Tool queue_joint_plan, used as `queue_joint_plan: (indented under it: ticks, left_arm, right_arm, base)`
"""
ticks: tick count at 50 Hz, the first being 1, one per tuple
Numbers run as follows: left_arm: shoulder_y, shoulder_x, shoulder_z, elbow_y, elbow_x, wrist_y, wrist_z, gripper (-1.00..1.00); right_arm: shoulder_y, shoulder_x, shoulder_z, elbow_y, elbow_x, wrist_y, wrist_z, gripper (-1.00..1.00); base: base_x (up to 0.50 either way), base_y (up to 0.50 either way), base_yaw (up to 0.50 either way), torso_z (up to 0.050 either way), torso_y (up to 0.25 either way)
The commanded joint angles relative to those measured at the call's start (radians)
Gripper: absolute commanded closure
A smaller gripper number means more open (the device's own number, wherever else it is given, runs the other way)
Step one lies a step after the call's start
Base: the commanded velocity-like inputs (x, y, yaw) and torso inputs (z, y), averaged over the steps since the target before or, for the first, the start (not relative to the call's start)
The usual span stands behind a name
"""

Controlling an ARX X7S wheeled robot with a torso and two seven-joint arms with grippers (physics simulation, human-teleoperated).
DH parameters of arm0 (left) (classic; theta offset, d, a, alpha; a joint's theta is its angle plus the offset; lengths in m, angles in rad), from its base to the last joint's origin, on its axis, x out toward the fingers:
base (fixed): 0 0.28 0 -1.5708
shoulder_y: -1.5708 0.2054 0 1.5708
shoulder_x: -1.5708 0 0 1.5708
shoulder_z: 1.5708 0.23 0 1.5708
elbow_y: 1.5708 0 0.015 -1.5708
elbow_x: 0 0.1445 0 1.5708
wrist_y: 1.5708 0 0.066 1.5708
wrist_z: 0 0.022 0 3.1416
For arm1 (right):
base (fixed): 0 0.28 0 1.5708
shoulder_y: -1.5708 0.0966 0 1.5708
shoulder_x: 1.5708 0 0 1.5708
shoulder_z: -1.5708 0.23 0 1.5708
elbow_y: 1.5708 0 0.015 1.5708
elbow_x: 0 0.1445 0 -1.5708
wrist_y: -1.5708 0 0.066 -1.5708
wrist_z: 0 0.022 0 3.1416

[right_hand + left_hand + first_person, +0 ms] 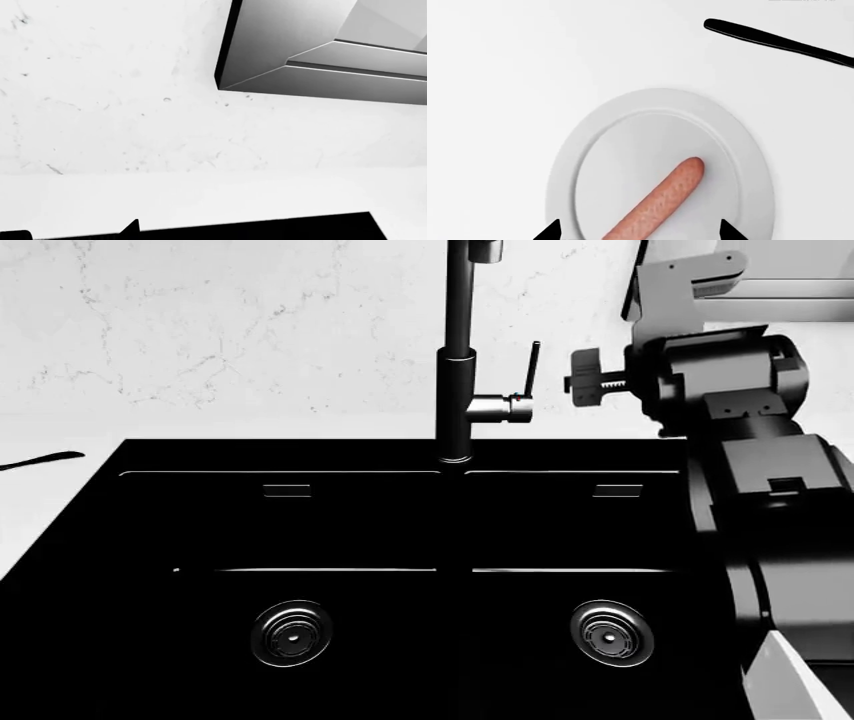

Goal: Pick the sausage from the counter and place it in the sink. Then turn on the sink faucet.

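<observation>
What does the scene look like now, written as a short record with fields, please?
sausage: lies on a white plate, not yet picked up
left hand: open above the sausage, one fingertip on each side, not touching it
black utensil: on the counter, apart from the plate
sink: black, two basins, both without sausage or water
faucet: upright behind the divider, no water running
right arm: raised at the sink's right side
right hand: only one fingertip in view, state unclear

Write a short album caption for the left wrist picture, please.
Open left gripper poised over a sausage lying on a white plate, a black utensil nearby.
</observation>
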Motion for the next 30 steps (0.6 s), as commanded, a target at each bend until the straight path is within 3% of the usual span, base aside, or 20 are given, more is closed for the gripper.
queue_joint_plan:
  ticks: [1,30]
  left_arm:
    - [0.025,0.029,-0.085,-0.003,0.031,0.031,-0.039,-1.0]
    - [0.167,0.03,-0.197,-0.003,0.032,0.065,-0.079,-1.0]
  right_arm:
    - [-0.013,-0.016,0.029,0.0,-0.017,-0.004,-0.029,-1.0]
    - [-0.025,-0.019,0.027,0.0,-0.017,-0.006,-0.029,-1.0]
  base:
    - [0.0,0.0,0.0,0.0,0.0]
    - [0.0,0.0,0.0,0.0,0.0]
